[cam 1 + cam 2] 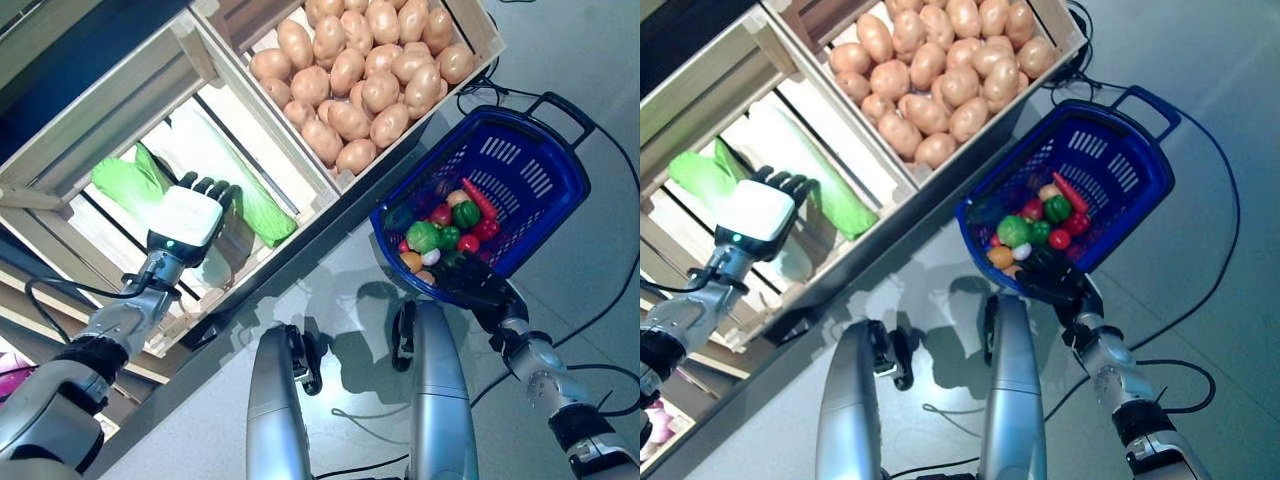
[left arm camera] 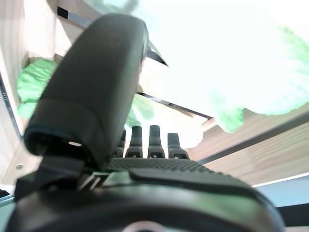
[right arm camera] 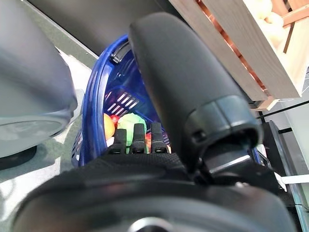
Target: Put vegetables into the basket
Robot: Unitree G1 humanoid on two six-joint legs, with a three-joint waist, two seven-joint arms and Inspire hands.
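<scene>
My left hand (image 1: 188, 216) reaches into a wooden crate (image 1: 60, 160) of leafy greens, with its fingers straight over a long green leaf vegetable (image 1: 258, 208). It holds nothing, and in the left wrist view the pale greens (image 2: 231, 72) lie just past the fingers. My right hand (image 1: 472, 284) is open over the near rim of a blue basket (image 1: 555, 190). In the basket lie a green pepper (image 1: 423, 237), a red chili (image 1: 480, 198) and several other small vegetables.
A second wooden crate (image 1: 480, 25) full of potatoes (image 1: 360, 85) stands beside the greens crate, close to the basket's far side. More greens (image 1: 125, 182) lie at that crate's left. The basket's free handle (image 1: 565, 108) points away over the grey floor.
</scene>
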